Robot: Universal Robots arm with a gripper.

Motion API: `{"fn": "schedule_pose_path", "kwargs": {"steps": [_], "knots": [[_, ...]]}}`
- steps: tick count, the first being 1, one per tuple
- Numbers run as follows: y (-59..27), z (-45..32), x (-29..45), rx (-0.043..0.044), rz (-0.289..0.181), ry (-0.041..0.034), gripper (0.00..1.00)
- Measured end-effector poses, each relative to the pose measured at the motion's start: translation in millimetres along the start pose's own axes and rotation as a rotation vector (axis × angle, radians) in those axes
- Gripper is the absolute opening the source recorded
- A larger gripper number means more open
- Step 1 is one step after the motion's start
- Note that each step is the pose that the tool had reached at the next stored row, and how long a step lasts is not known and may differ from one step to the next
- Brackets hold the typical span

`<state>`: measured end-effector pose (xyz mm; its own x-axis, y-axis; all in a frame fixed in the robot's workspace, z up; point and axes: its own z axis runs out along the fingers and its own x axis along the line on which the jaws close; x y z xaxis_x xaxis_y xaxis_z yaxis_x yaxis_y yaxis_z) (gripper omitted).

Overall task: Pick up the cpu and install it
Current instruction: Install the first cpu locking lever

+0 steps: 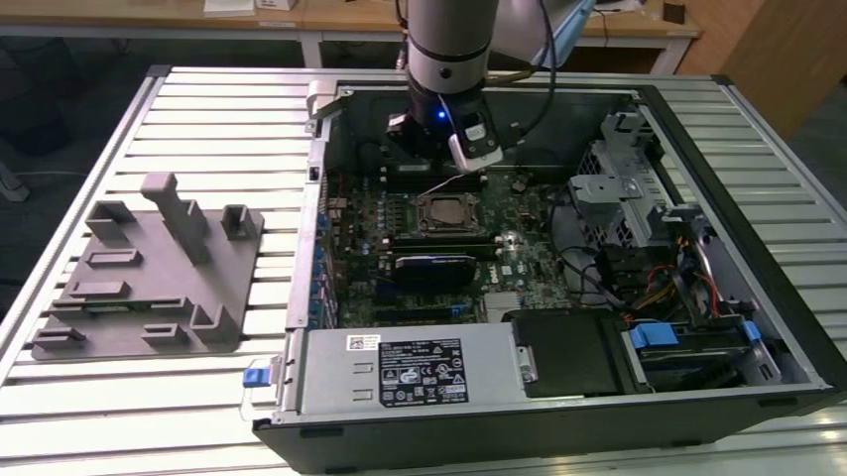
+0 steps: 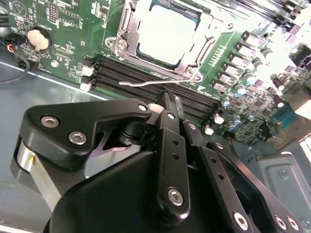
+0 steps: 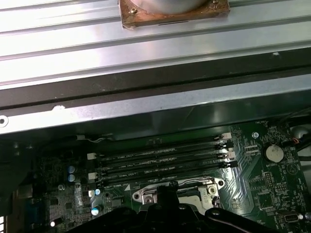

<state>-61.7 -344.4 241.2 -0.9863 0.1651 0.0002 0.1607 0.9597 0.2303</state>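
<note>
- The gripper [image 2: 167,104] hangs inside the open case [image 1: 662,109], above the memory slots [image 2: 146,80] just beside the socket [image 2: 163,36].
- The cpu [image 2: 165,31] lies in the socket; room straight above it is free.
- A thin lever [image 2: 160,82] juts out between socket and slots, close under the fingertips.
- In the exterior view, the drive cage [image 1: 629,188] and cables [image 1: 662,288] crowd the exterior view's right side of the case.
- The power supply [image 1: 411,367] blocks the near end.
- A black card [image 1: 430,268] stands near the socket on the near side.
- The fixture [image 1: 146,278] sits well apart on the table [image 1: 79,159], with bare slats around it.
</note>
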Motion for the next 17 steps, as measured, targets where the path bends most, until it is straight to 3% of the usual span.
{"fn": "schedule_pose_path", "kwargs": {"steps": [5,12,17], "knots": [[-0.8,3.2,0.0,-0.0047,-0.005,-0.0218,0.11],[-1.7,7.0,0.0,-0.012,-0.015,-0.0636,0.11],[-2.4,10.1,0.0,-0.0113,0.022,-0.0764,0.11]]}}
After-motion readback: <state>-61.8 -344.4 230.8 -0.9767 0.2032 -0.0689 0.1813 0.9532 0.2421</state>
